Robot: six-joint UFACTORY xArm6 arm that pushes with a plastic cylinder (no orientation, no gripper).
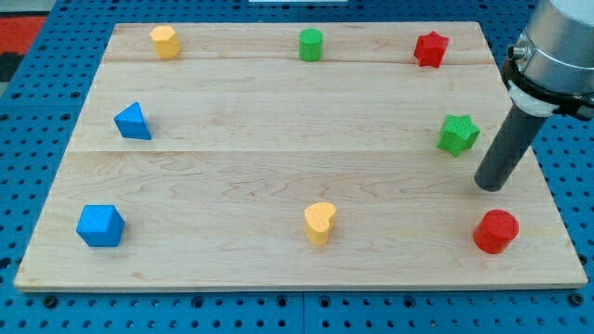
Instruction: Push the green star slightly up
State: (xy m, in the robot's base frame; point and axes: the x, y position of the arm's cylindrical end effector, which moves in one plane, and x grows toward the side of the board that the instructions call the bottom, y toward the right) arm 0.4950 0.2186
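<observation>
The green star (458, 134) lies on the wooden board near the view's right edge, about mid-height. My tip (490, 186) rests on the board just below and to the right of the green star, a short gap apart from it. The dark rod rises from the tip toward the view's upper right. A red cylinder (496, 231) sits below the tip, near the view's bottom right.
A red star (431, 48), a green cylinder (311, 44) and a yellow hexagonal block (165, 42) line the view's top. A blue triangle (134, 122) and a blue cube-like block (100, 225) are at the left. A yellow heart (319, 223) is at the bottom centre.
</observation>
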